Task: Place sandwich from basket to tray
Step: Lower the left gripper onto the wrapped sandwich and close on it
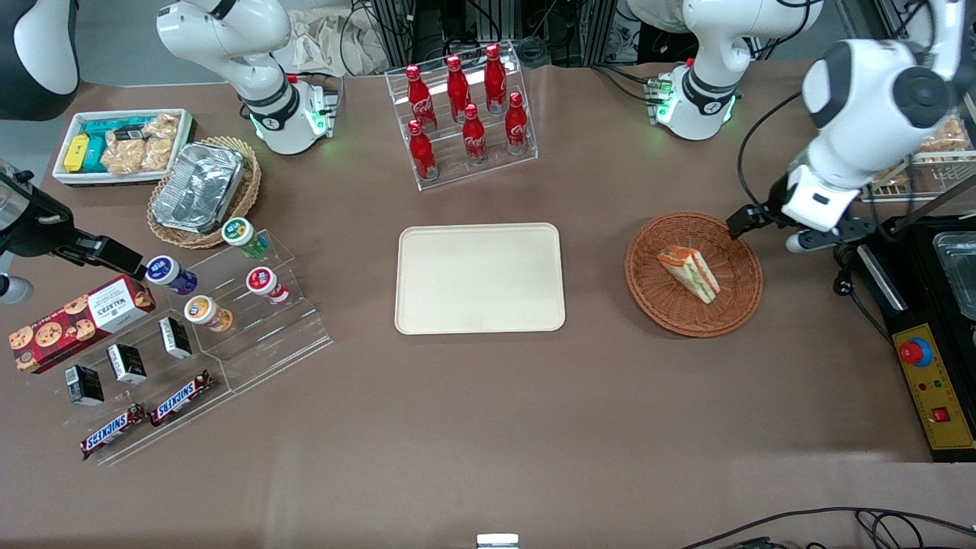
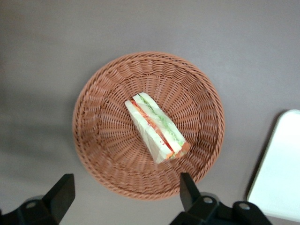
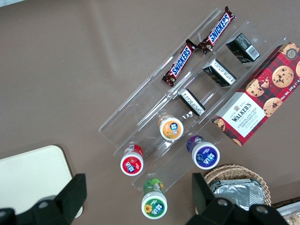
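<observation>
The gripper (image 2: 125,194) is held wide open and empty above the basket's (image 1: 741,259) rim. It should be centred over the sandwich (image 1: 690,273) and closed gently across the flat bread faces — soft, layered, wedge-shaped. The sandwich lies in woven reddish wicker; the smooth cream tray (image 1: 480,320) waits beside it.

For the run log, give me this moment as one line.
phase: approach | pincer: open, above basket edge | sandwich: in basket, untouched | tray: nothing on it
</observation>
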Controlling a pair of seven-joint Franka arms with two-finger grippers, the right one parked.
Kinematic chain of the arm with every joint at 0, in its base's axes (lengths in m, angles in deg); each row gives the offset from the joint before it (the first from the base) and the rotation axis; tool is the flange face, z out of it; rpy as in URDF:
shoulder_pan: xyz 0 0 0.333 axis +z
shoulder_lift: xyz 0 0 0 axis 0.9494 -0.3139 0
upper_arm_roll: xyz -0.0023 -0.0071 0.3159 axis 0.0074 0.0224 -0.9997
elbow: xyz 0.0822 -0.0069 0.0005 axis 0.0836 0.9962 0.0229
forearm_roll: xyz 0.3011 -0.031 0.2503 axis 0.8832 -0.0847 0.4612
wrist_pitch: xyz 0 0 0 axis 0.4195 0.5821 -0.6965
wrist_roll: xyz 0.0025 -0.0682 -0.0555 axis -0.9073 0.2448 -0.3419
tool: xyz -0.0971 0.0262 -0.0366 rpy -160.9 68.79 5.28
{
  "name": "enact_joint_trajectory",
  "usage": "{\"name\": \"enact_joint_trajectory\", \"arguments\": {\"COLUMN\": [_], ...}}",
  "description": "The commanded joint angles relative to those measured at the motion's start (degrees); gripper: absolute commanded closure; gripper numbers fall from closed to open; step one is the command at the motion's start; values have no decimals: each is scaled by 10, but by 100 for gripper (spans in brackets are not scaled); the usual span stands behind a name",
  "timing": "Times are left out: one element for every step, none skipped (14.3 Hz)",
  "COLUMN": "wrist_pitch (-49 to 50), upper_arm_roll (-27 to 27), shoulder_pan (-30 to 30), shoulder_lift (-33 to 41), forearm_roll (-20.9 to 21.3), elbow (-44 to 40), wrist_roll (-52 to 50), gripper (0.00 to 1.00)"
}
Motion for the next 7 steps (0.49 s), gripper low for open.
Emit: {"name": "enact_joint_trajectory", "arguments": {"wrist_pitch": [-68,-76,-89,-111,-127,-133,-133], "upper_arm_roll": [-1,-1,-1,-1,2,12,13], "shoulder_pan": [-31,-40,-48,-51,-52,-51,-51], "shoulder_lift": [11,-8,-29,-46,-64,-81,-100], "forearm_roll": [-1,-1,2,16,28,37,39], "elbow": [55,52,48,47,44,36,26], "wrist_roll": [-92,-121,-150,-180,-209,-226,-230], "gripper": [1,1,1,1,1,1,1]}}
